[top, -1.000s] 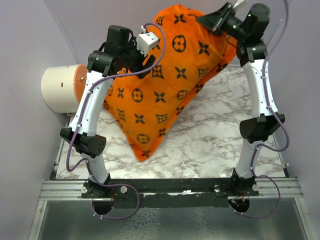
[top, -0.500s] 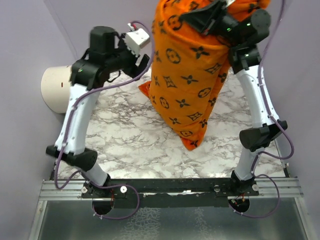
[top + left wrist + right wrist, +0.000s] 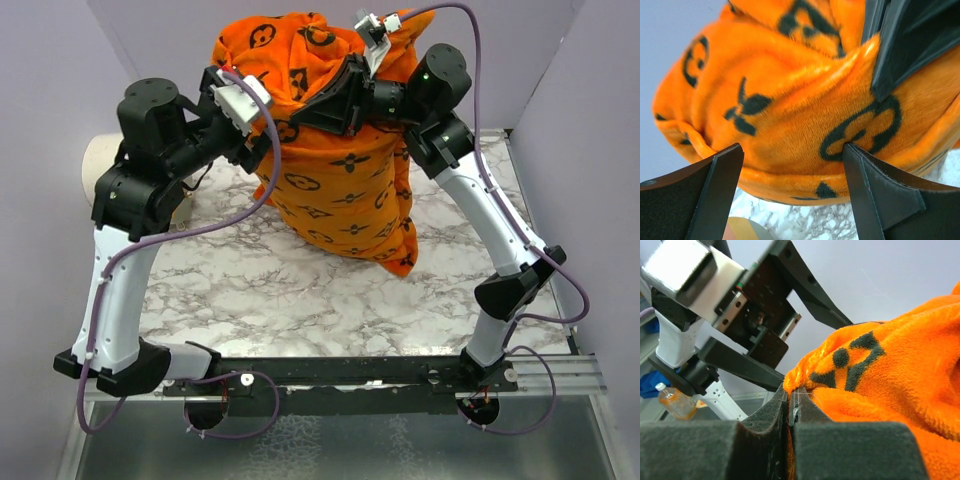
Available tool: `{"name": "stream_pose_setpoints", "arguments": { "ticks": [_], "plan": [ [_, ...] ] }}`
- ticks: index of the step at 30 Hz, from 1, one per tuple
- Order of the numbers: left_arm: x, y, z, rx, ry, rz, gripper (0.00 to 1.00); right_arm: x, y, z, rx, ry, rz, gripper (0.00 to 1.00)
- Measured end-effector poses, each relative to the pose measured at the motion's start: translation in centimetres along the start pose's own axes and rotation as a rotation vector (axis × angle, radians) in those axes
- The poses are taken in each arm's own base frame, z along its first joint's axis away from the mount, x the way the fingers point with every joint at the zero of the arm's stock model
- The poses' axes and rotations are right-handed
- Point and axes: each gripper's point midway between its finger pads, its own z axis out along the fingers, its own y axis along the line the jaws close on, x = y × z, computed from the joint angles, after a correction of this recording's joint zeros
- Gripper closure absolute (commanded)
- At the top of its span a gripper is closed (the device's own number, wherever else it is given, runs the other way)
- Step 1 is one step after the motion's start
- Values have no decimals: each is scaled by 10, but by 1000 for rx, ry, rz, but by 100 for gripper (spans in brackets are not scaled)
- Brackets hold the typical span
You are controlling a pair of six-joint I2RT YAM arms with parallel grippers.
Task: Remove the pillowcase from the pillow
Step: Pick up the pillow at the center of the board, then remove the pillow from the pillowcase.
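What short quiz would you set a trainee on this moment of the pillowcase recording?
1. True or false: the right gripper is shut on a fold of the pillowcase.
2. The left gripper is: A) shut on the fabric; B) open, with its fingers spread in front of the orange fabric; C) out of every view.
3. Does any of the pillow show outside the pillowcase?
Key: 1 true; 2 B; 3 no, only orange fabric shows.
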Motion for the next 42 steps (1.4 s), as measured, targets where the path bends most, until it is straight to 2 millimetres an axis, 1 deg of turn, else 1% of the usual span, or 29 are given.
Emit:
{"name": "stream_pose_setpoints", "arguments": {
  "ticks": [2,4,8,12,13,17,19,21,24,29,32,36,38,40,42],
  "plan": [
    [15,-4,10,21,37,7,20,2,-4,-3,12,8,-8,99],
    [26,-7,15,34,60,15,22,7,-8,-5,23,20,-12,99],
    [41,-11,18,45,83,42,24,18,-16,-6,50,44,-5,99],
    [55,-16,22,56,99,61,25,21,-25,-8,108,51,0,99],
    [59,-18,23,61,106,63,25,20,-27,-9,127,50,1,99],
    [89,-32,27,98,165,53,26,10,-32,-11,187,33,-9,99],
    [100,-37,29,110,184,49,26,6,-33,-12,207,27,-8,99],
    [106,-39,31,112,187,49,28,6,-35,-13,228,25,0,99],
    [107,-39,33,102,170,53,31,3,-37,-13,250,14,17,99],
    [116,-47,41,108,145,18,37,-8,-41,-15,306,-26,61,99],
    [134,-60,47,132,147,-20,39,-15,-46,-18,346,-61,99,99],
    [165,-84,50,163,159,-49,40,-20,-53,-23,372,-92,164,99],
    [170,-91,49,167,154,-46,40,-20,-56,-22,372,-98,189,99],
    [171,-92,46,163,150,-41,38,-17,-60,-20,369,-100,214,99],
    [167,-90,41,157,152,-33,32,-17,-61,-19,365,-106,220,99]
  ]
}}
